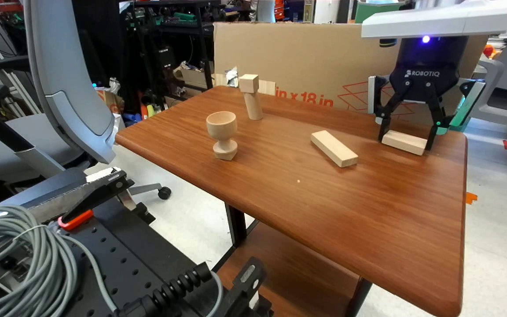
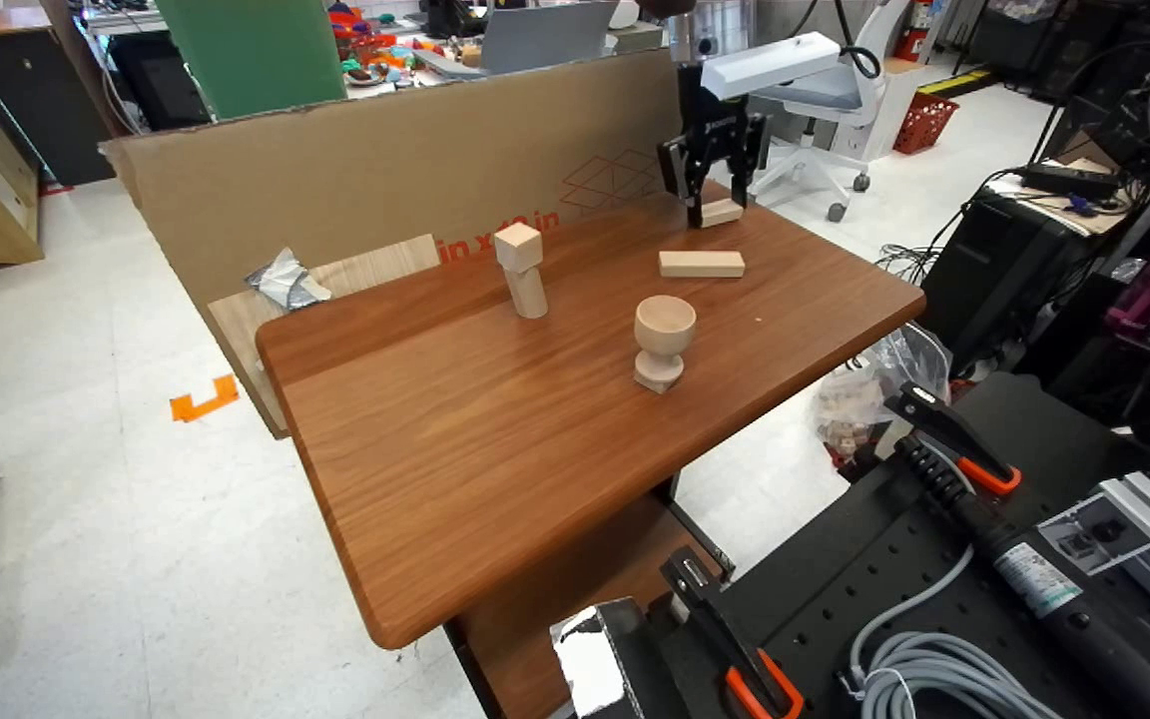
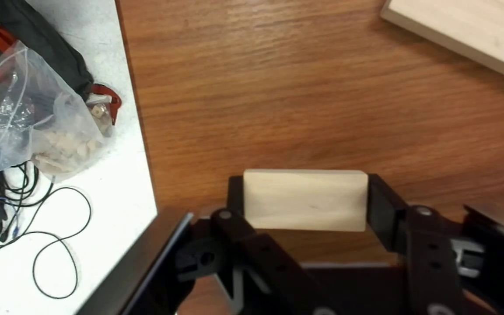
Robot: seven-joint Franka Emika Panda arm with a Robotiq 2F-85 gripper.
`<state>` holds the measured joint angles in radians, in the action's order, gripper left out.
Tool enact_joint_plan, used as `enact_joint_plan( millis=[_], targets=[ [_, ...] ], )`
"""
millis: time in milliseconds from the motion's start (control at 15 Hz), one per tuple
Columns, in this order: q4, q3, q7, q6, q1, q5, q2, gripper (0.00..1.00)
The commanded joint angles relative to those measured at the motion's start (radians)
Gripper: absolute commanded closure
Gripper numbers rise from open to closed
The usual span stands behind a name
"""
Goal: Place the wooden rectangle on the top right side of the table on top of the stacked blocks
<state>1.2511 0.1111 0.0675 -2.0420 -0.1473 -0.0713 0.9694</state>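
Observation:
The wooden rectangle [image 1: 403, 142], a small pale flat bar, is at the far right part of the reddish-brown table [image 1: 368, 220] in an exterior view. My gripper [image 1: 405, 140] points down with its black fingertips against the bar's two ends. In the wrist view the gripper [image 3: 305, 199] has the wooden rectangle [image 3: 306, 203] pressed between both fingertips. The bar is at or just above the tabletop; I cannot tell if it touches. The stacked blocks [image 1: 252, 101], an upright cylinder with a cube on top, stand near the back edge. They also show in an exterior view [image 2: 523, 275].
A second pale flat bar [image 1: 335, 149] lies between the gripper and the stacked blocks; it also shows in the wrist view [image 3: 475, 35]. A round cup-shaped wooden piece [image 1: 222, 130] stands on a small base. A cardboard sheet [image 1: 297, 57] rises behind the table's back edge.

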Motion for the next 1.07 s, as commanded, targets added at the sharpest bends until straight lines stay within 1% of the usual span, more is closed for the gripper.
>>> enact_joint_plan(
  millis=[0, 333, 600, 1000],
  targets=[
    [0.052, -0.017, 0.02, 0.009, 0.004, -0.003, -0.067, 0.58],
    [0.197, -0.046, 0.004, -0.009, 0.047, 0.0, -0.234, 0.58],
    [0.298, -0.071, -0.031, 0.003, 0.106, -0.002, -0.346, 0.58],
    [0.431, -0.109, -0.089, -0.001, 0.182, 0.002, -0.448, 0.58]
  ],
)
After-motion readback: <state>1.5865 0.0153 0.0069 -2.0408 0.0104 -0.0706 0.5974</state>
